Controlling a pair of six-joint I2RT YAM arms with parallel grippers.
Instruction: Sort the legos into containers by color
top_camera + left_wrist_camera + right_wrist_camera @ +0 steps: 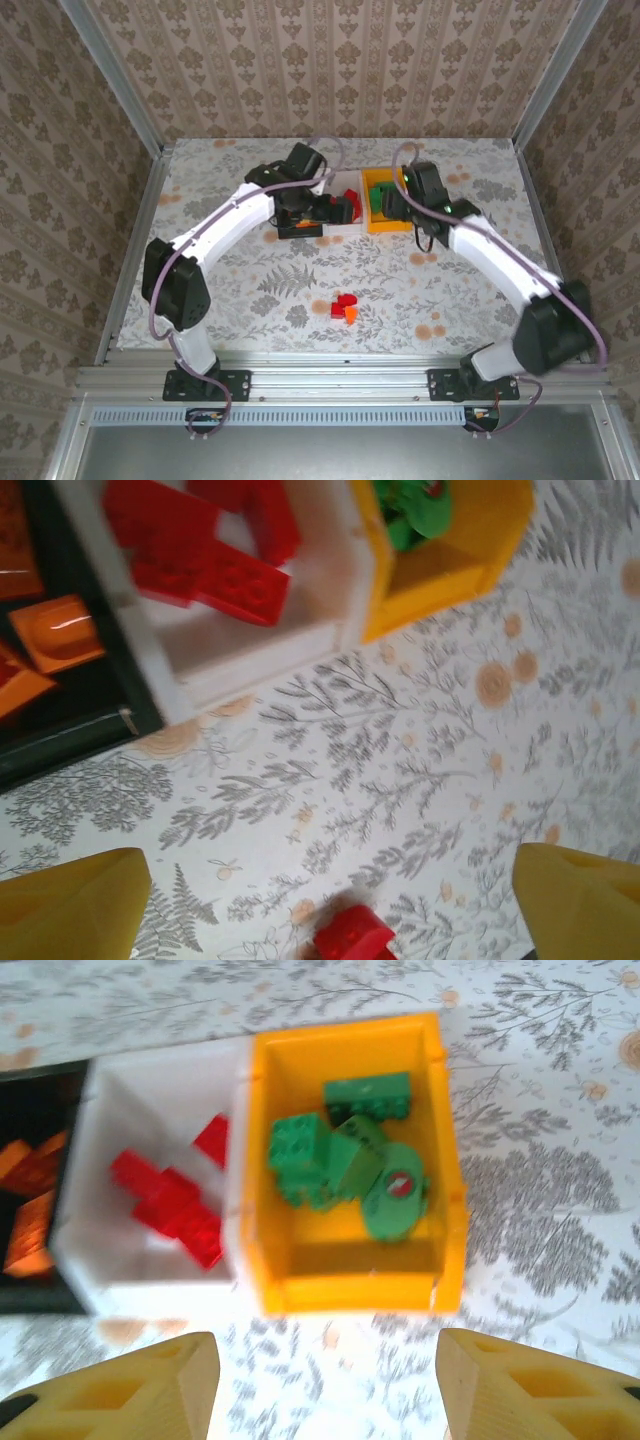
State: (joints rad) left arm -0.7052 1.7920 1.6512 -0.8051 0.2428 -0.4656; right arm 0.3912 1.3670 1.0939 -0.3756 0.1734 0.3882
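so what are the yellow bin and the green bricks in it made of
The orange-yellow bin looks like smooth moulded plastic: thin even walls, uniform colour. The green legos inside look like hard plastic too, with moulded studs and a faint sheen. Blur hides finer texture.

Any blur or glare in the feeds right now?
Left wrist: white bin and red legos soft, glare on an orange lego. Right wrist: mildly blurred throughout, green legos lack crisp edges. Top external: sharp except for the motion-blurred right arm, evenly lit.
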